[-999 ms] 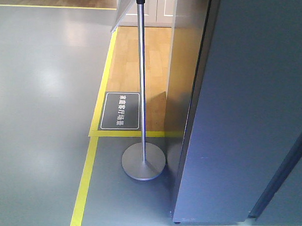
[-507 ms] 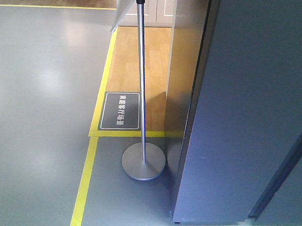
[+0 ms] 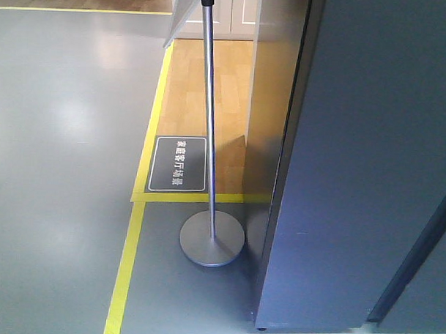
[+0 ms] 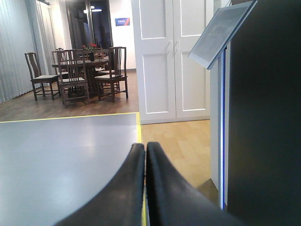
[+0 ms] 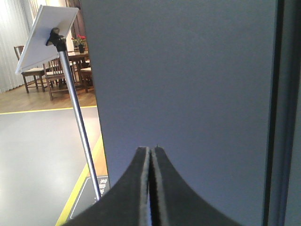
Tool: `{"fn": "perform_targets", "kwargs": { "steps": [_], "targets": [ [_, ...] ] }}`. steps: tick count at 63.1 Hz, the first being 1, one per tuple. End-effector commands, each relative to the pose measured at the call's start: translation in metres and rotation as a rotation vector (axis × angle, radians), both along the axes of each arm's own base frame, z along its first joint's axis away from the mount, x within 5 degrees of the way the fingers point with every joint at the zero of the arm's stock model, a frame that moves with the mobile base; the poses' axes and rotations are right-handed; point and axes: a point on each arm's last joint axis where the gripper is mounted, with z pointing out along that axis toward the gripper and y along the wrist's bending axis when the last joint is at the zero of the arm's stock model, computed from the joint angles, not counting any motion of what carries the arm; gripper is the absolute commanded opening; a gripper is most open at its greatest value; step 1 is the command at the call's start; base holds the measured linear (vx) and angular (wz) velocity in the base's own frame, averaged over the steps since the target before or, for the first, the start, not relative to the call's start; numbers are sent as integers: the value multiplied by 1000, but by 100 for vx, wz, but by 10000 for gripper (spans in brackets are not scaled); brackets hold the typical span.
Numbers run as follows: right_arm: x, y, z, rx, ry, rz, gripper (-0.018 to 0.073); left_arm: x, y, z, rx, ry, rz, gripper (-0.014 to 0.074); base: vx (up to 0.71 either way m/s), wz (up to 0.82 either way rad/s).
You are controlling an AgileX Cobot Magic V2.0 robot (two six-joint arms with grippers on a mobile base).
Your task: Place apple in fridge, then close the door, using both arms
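**Mia:** Where is the apple? I can't find it.

**Ben:** I can't either. No apple shows in any view, so I can't tell where it is. It may already be inside the fridge [image 3: 354,179], but that is only my guess.

**Mia:** Why do you guess that?

**Ben:** Both grippers hold nothing. The left gripper [image 4: 145,155] has its two black fingers pressed flat together, with nothing between them. The right gripper [image 5: 151,160] is clenched the same way, and it is empty too.

**Mia:** What is the big dark grey wall?

**Ben:** That is the fridge. The right gripper points straight at a flat grey panel, which I think is the door [image 5: 188,80]. It is near the panel, but I can't tell if it touches.

**Mia:** Is the door closed?

**Ben:** I can't be sure. No white inside shows here. The left wrist view shows a thin blue strip [image 4: 222,127] in front of the fridge, but that is the sign stand's pole, not a gap.

**Mia:** Why keep the fingers pressed shut?

**Ben:** I think shut fingers make a firm tip for pushing a door.

**Mia:** What is the silver pole?

**Ben:** A sign stand [image 3: 208,122], on the floor just beside the fridge, near the yellow floor tape [image 3: 124,273]. An arm swinging wide could bump it.
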Motion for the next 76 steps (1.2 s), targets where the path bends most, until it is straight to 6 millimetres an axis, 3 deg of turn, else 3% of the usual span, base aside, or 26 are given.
{"fn": "perform_targets", "kwargs": {
  "steps": [1, 76],
  "targets": [
    [-1, 0, 2, -11, -68, -6, -3, -1, 0, 1, -13, -71, 4, -6, 0, 0],
    [-1, 0, 1, -68, -60, -10, -3, -1, 0, 1, -13, -71, 4, -6, 0, 0]
  ]
}}
